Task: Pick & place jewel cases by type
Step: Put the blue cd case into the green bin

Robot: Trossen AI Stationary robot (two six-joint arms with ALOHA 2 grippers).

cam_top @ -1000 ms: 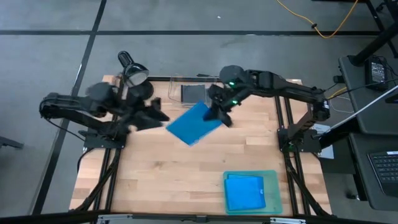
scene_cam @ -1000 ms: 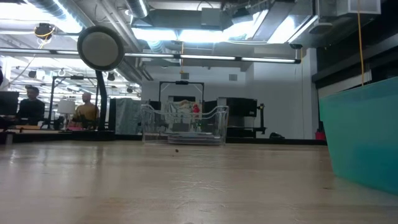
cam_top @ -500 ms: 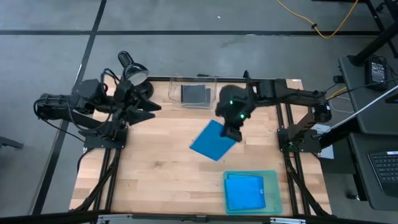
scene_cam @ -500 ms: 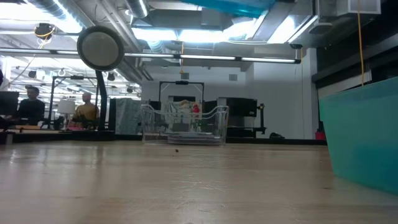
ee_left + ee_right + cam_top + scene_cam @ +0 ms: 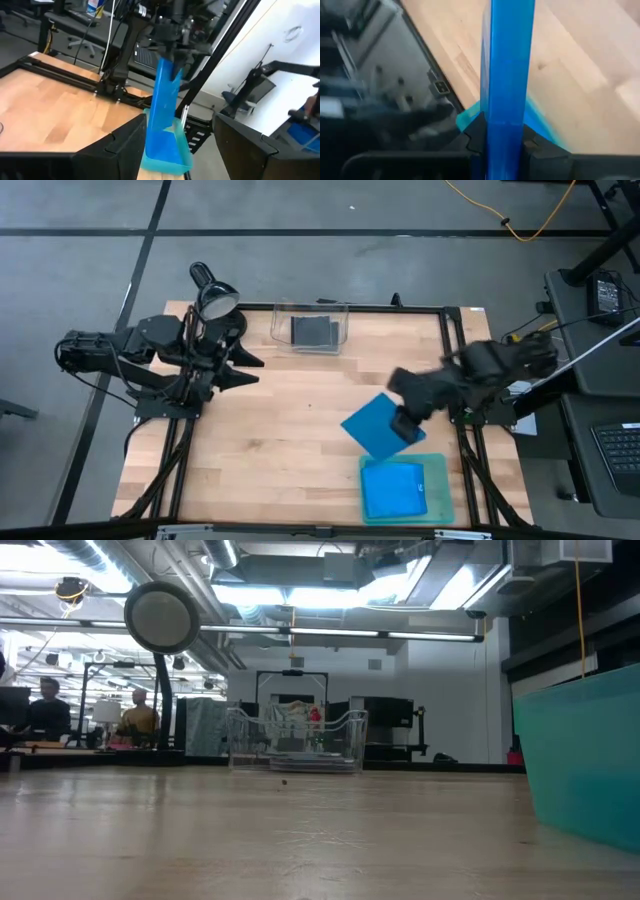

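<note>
My right gripper point(image 5: 404, 423) is shut on a translucent blue jewel case point(image 5: 378, 426), held in the air just past the far edge of the teal tray point(image 5: 436, 490). The tray holds more blue cases point(image 5: 392, 490). The held case also shows in the left wrist view point(image 5: 164, 105) and edge-on in the right wrist view point(image 5: 507, 75). The dark square cases point(image 5: 312, 331) lie in the clear bin point(image 5: 343, 310) at the far edge. My left gripper point(image 5: 177, 150) is open and empty at the table's left side point(image 5: 245, 370). My right gripper pinches the blue case between its two fingers point(image 5: 476, 136) at the end nearest the table's right side point(image 5: 398, 428). In the left wrist view the held end point(image 5: 167, 65) is uppermost. The case hangs tilted below the fingers, clear of the table and tray.
A desk lamp point(image 5: 214, 300) stands at the far left corner, close to my left arm. The tray's teal wall point(image 5: 590, 760) rises at the near right in the low view. Bare wood point(image 5: 280, 440) lies between the bin and the tray.
My right gripper has carried the blue case from the middle of the table near the bin toward the near right, up to the teal tray, and the case has turned about on the way. My left gripper has drawn back a little toward the table's left edge.
</note>
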